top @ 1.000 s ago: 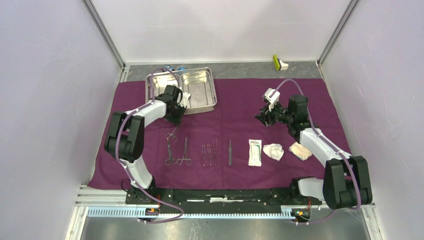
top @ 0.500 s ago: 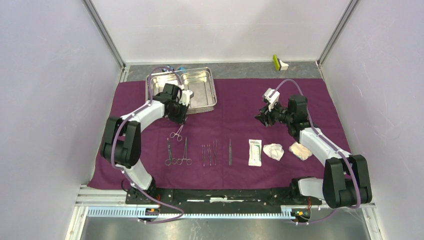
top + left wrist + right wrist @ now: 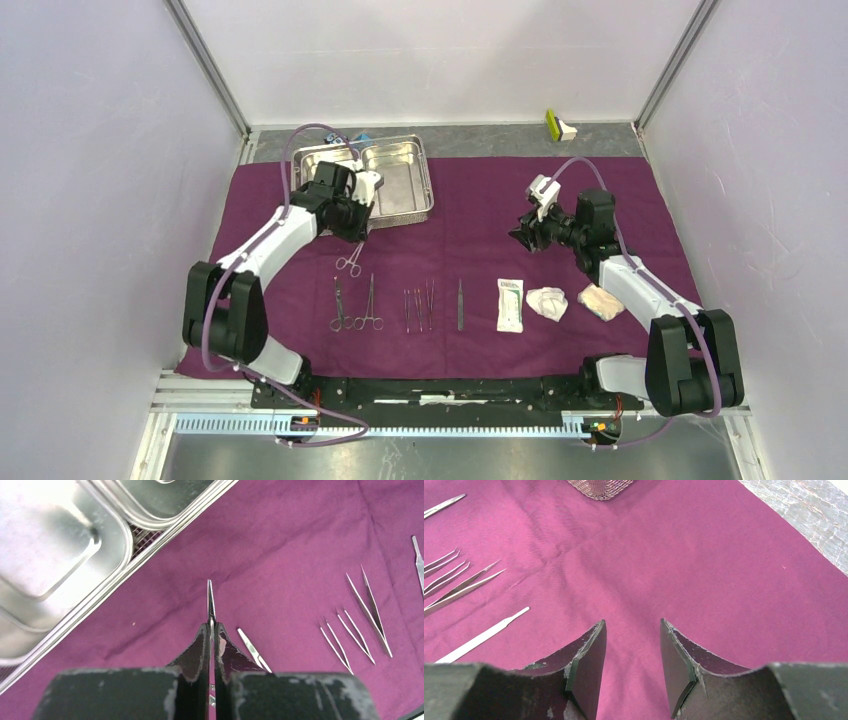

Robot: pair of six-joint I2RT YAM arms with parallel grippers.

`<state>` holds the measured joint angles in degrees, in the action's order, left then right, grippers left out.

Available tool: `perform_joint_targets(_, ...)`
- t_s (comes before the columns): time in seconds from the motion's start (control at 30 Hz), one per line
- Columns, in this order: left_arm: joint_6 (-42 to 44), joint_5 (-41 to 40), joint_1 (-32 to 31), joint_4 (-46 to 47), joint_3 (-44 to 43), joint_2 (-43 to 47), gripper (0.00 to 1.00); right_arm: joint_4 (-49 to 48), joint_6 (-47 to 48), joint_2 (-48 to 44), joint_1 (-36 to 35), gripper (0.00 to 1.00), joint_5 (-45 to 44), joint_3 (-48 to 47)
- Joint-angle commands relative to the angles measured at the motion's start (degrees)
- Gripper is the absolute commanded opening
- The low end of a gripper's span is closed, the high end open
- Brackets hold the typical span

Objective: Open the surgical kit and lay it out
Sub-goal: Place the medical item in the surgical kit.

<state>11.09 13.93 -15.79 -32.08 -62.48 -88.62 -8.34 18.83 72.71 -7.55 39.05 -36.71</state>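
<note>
Setting this slim metal forceps (image 3: 209, 600) down well means I should lower it flat onto the purple cloth wrap (image 3: 300, 540), parallel with the tweezers (image 3: 367, 612) lying in the row and clear of them, and only then let go. My left hand (image 3: 212, 628) is pinched fully together on it, one fine tip poking past the pads; how the ring end hangs I can't quite tell. It sits just near the steel tray (image 3: 431, 185). My right hand (image 3: 632, 625) hovers half apart over bare cloth, holding nothing.
</note>
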Motion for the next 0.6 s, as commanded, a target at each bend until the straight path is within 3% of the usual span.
perform_joint_targets(0.0,1.2,-6.5,0.0,-4.4,-1.9,5.6,0.02,-2.5,-1.4,-0.7,-0.6,0.5,1.5,-0.5)
perform_joint_targets(0.27,-0.4,-11.1,4.4,-10.8,2.8,12.4,0.02,-3.1,-1.9,-1.7,-1.0,0.5,2.1,-0.2)
perform_joint_targets(0.57,-1.4,-13.5,9.1,-14.0,7.3,14.0,0.02,-3.3,-1.7,-1.8,-1.1,0.5,2.1,0.1)
